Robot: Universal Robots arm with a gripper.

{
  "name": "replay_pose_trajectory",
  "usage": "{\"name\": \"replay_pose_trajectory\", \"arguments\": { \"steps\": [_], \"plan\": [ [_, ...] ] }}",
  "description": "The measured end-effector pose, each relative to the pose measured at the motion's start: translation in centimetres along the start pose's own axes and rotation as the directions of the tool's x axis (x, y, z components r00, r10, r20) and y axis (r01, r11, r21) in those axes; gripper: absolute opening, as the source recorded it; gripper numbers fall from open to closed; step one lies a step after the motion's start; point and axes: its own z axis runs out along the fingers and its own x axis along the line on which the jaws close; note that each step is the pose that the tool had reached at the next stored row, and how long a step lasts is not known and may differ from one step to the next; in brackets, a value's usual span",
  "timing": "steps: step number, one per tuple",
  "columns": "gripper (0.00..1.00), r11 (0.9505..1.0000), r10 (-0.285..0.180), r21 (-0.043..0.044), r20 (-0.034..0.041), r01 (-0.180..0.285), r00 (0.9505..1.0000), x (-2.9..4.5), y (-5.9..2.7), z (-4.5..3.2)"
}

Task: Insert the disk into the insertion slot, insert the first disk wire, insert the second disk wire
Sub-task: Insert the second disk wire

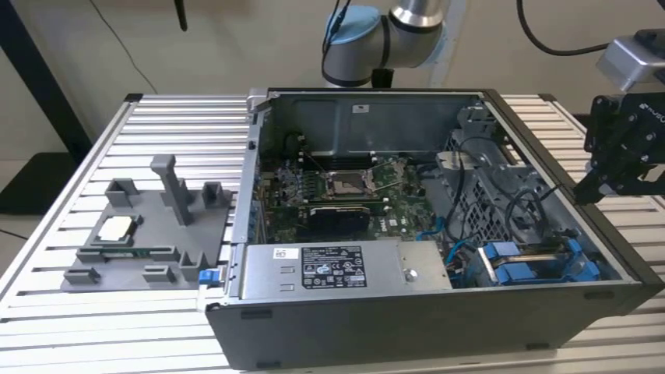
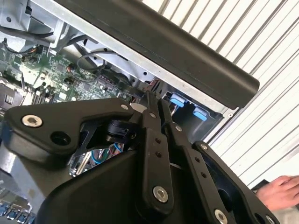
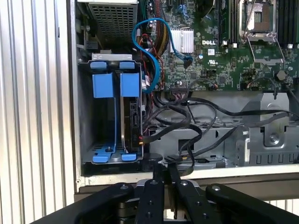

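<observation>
Exterior view: computer case [image 1: 416, 331] on slatted table [image 1: 93, 331], gripper [image 1: 586, 190] above, pale wall [image 1: 249, 39].

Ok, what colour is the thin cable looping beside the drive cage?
Bright blue; the cable shows best in the first wrist view.

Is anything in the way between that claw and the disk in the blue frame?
Partly. The gripper hangs shut by the case's side wall, outside the drive cage. The disk sits in the cage, open from above, but black cables loop right beside its edge.
</observation>
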Motion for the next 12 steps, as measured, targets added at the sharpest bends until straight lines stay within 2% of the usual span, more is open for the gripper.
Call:
{"name": "replay_pose_trajectory", "arguments": {
  "steps": [4,12],
  "plan": [
    [0.16,1.0000,0.000,0.0000,0.0004,0.000,1.0000,0.04,0.59,0.01],
    [0.16,1.0000,0.000,0.0000,0.0016,0.000,1.0000,0.13,3.19,-0.01]
  ]
}}
